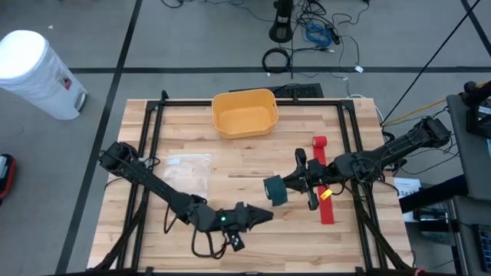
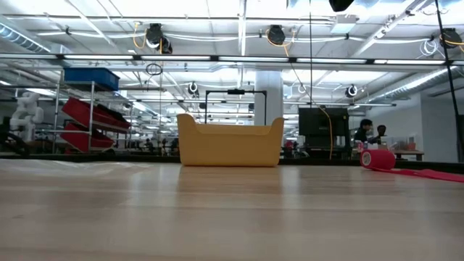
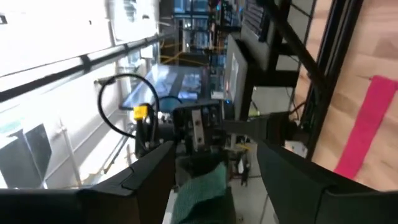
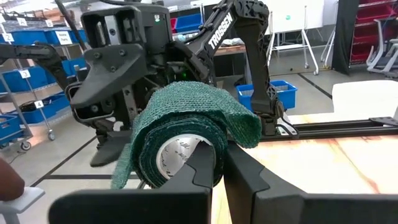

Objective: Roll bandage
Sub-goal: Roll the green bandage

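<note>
A dark green bandage roll with a white core hangs above the table's middle, and my right gripper is shut on it. A loose green tail flaps over the roll's top. My left gripper is open and points level at the roll from the near left. Its two fingers are still short of the green bandage. A red bandage lies unrolled flat on the table beneath my right gripper. Its rolled end rests at the far side. My right gripper's fingers are shut together at the green roll's end, with at most a thin layer of bandage between them. The fingers come level from the table's right. The roll is lifted clear, its axis level. My left gripper does not touch the bandage.
A yellow bin stands at the table's far middle. A clear plastic bag lies at the left. A black frame runs along the table's sides. A white bucket stands on the floor beyond the table's left.
</note>
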Available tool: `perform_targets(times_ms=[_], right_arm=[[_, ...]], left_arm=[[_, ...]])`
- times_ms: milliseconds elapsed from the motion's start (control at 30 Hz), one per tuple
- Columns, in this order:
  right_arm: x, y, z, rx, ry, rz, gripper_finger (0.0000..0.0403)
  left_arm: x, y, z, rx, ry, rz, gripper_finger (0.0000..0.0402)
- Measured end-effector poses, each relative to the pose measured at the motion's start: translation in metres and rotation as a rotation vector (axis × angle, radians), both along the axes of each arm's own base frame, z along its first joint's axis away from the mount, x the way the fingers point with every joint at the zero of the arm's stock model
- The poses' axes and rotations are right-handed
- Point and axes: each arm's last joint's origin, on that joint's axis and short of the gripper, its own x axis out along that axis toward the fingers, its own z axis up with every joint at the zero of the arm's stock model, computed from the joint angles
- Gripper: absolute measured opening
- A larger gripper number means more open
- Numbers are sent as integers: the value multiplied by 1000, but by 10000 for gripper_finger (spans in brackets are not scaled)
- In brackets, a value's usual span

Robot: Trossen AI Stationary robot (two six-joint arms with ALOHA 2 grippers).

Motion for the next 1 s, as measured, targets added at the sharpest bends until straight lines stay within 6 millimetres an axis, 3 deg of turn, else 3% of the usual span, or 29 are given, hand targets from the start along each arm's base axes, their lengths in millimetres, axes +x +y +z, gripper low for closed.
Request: perform_targets(times_ms=[367,667,1000], right_arm=[[0,0,0,2,0,-3,11],[1,-2,0,2,0,-8,11],[1,-2,0,2,0,-8,11]], left_arm=[[10,19,-1,59,12,63,226],[11,22,-1,102,16,72,222],[11,22,-1,101,15,63,148]])
